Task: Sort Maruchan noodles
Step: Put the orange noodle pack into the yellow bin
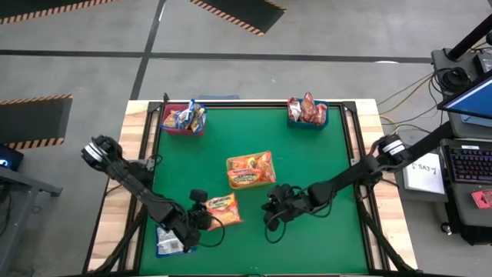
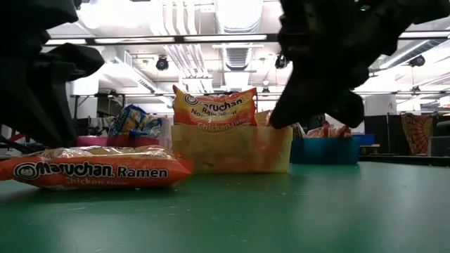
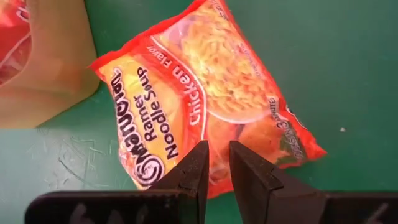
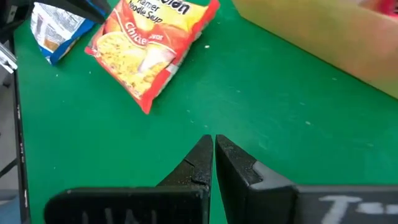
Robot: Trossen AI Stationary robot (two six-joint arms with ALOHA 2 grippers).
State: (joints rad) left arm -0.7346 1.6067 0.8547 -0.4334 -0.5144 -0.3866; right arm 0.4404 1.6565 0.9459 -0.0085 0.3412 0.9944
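Orange chicken-flavour Maruchan packet (image 1: 221, 208) lay flat on the green desk (image 1: 323, 154) near the front, left of centre. Left pincer (image 1: 198, 221) sat just beside its near-left edge; in the left wrist view the fingers were nearly together with only a narrow gap, holding nothing, tips aimed at the packet's edge (image 3: 205, 93). Judgement: lined up for a pinch on the crinkly seam, not yet gripping.

Right pincer (image 1: 270, 209) hovered over bare desk to the packet's right, fingers almost touching, empty; on the move.

Yellow bin (image 1: 250, 169) at desk centre held orange packets, so the loose one probably belongs there. Red bin (image 1: 183, 119) far left carried blue-and-silver packets; blue bin (image 1: 307, 113) far right carried red ones. One blue-and-silver packet (image 1: 168, 241) remained at the near-left corner, unsorted.
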